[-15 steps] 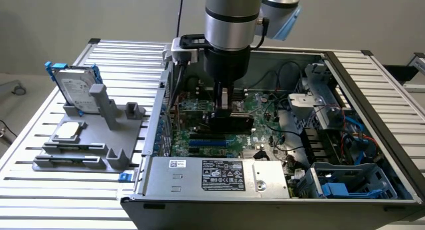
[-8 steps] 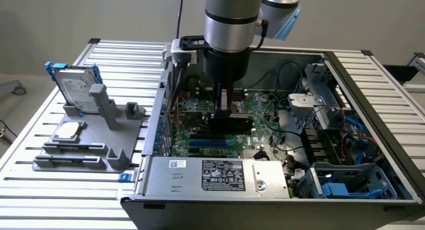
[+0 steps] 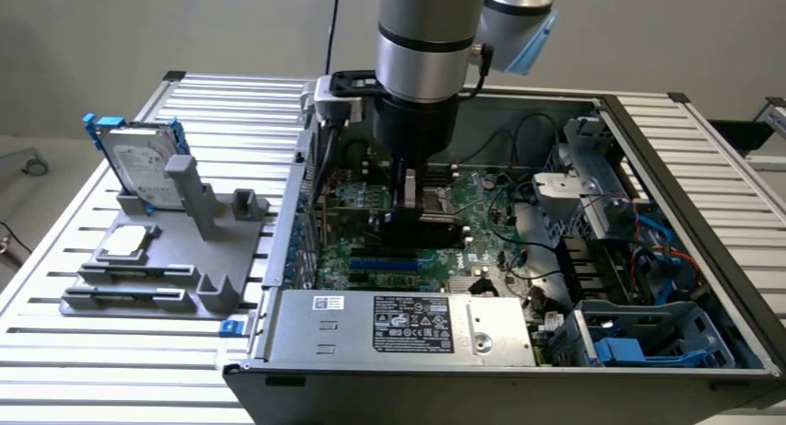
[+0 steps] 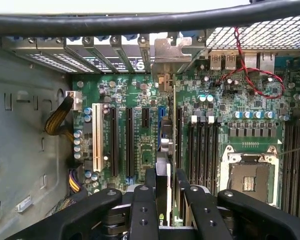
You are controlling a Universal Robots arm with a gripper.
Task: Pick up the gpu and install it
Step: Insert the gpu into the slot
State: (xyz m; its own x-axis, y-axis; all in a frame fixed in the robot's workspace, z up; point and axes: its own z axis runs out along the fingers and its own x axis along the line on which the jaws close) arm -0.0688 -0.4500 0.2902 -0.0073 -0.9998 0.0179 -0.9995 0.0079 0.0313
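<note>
Green circuit board and black shroud are standing on edge between my fingers: my gripper (image 4: 166, 182) is pinching the gpu (image 3: 426, 230) by its upper edge, low inside the open computer case (image 3: 651, 158), right over the motherboard (image 4: 140, 150) expansion slots. I am judging it light and stiff but fragile, so I am clamping flat on board edge and shroud, not on components.

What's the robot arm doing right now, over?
Gripper shut on the gpu. Card upright, low over the motherboard slots; seated or not, cannot tell. Nothing seen blocking it.
</note>
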